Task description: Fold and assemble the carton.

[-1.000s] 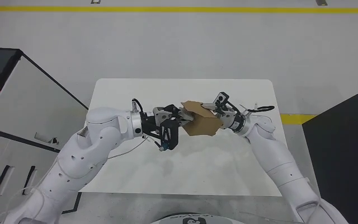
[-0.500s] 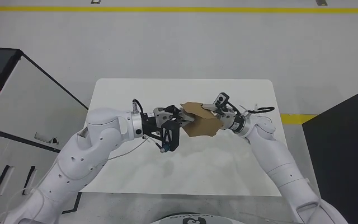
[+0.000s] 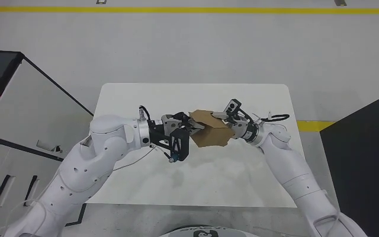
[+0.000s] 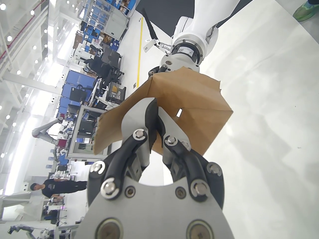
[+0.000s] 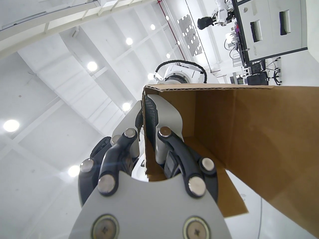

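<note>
Left end effector (image 4: 155,111): closed on a flap of the brown carton (image 4: 192,95), cardboard edge pinched between the two dark pads. Directly ahead of those fingertips, the body of the carton, partly opened into a box shape, one corner pointing down toward the white worktop (image 4: 264,70) and apparently not resting on it. To one side of the grip, the loose end of the flap sticking out past the fingers. On the far side of the carton from these fingertips, the other arm's wrist, close behind the cardboard.

Right end effector (image 5: 147,105): also clamped on the carton (image 5: 236,130), one finger inside the open end, the other outside, a single side wall squeezed between them. Just past the fingertips, the corrugated rim; beyond it, the open brown interior with a fold line down the back wall. Beside the base of the fingers, a smaller flap hanging loose.

From above: carton (image 3: 211,128) held up between the left end effector (image 3: 190,123) and the right end effector (image 3: 232,125), touching both, over the middle of the worktop (image 3: 254,178). Grips on opposite ends, facing each other, fingertips near but kept apart by the box.
</note>
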You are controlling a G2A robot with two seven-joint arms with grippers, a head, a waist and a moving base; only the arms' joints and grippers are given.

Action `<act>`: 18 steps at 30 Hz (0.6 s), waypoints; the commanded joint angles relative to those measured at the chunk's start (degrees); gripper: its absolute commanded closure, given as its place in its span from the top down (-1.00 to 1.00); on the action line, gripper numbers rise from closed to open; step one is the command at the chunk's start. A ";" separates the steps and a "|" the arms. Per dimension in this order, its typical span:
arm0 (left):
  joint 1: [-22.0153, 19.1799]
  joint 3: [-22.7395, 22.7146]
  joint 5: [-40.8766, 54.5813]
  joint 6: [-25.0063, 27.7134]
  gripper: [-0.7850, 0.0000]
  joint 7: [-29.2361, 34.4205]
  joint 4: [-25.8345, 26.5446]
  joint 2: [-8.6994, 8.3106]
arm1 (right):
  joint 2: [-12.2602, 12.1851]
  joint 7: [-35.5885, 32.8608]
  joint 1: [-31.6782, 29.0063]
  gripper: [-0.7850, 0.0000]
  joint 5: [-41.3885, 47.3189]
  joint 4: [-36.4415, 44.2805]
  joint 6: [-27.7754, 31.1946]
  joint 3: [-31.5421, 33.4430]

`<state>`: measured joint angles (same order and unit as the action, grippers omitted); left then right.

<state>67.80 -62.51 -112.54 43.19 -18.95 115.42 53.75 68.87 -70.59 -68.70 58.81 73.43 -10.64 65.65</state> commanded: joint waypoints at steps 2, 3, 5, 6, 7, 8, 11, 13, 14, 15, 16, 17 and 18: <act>0.33 -0.29 -0.04 0.08 -1.00 -0.10 0.22 -0.10 | -0.01 0.07 -0.07 -1.00 -0.01 0.08 0.05 0.08; 0.47 -0.23 -0.03 0.04 -1.00 -0.17 0.29 -0.11 | -0.01 0.05 -0.12 -1.00 -0.10 0.26 0.09 0.01; 0.62 0.13 -0.11 0.15 -1.00 -0.42 0.35 -0.11 | 0.03 0.19 -0.26 -1.00 -0.09 0.59 0.16 -0.17; 0.61 0.35 -0.19 0.22 -1.00 -0.48 0.39 -0.10 | 0.06 0.18 -0.35 -1.00 -0.05 0.77 0.17 -0.29; 0.57 0.56 -0.32 0.22 -1.00 -0.52 0.40 -0.09 | 0.08 0.27 -0.42 -1.00 -0.05 0.88 0.22 -0.35; 0.52 0.73 -0.33 0.17 -1.00 -0.60 0.37 -0.07 | 0.09 0.35 -0.49 -1.00 -0.05 0.95 0.27 -0.38; 0.33 0.90 -0.35 0.01 -1.00 -0.66 0.19 -0.04 | 0.07 0.27 -0.59 -1.00 0.10 0.88 0.22 -0.28; 0.23 0.66 -0.35 -0.21 -1.00 -0.59 0.19 -0.06 | 0.00 0.21 -0.61 -1.00 0.02 0.66 0.40 0.05; 0.25 0.46 -0.30 -0.28 -1.00 -0.47 0.17 -0.09 | -0.03 0.17 -0.62 -1.00 0.09 0.53 0.44 0.25; 0.29 0.27 -0.24 -0.35 -1.00 -0.44 0.24 -0.12 | -0.07 0.14 -0.63 -1.00 0.11 0.43 0.45 0.42; 0.37 0.09 -0.19 -0.37 -1.00 -0.36 0.27 -0.15 | -0.10 0.08 -0.62 -1.00 0.07 0.37 0.49 0.58; 0.48 -0.09 -0.16 -0.36 -1.00 -0.26 0.35 -0.19 | -0.15 0.09 -0.63 -1.00 -0.07 0.32 0.47 0.72; 0.54 -0.15 -0.13 -0.34 -1.00 -0.25 0.39 -0.20 | -0.16 0.07 -0.64 -1.00 -0.04 0.35 0.46 0.78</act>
<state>68.25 -62.58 -112.71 42.82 -19.23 115.76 53.57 68.73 -70.51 -69.33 58.78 73.77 -10.16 66.36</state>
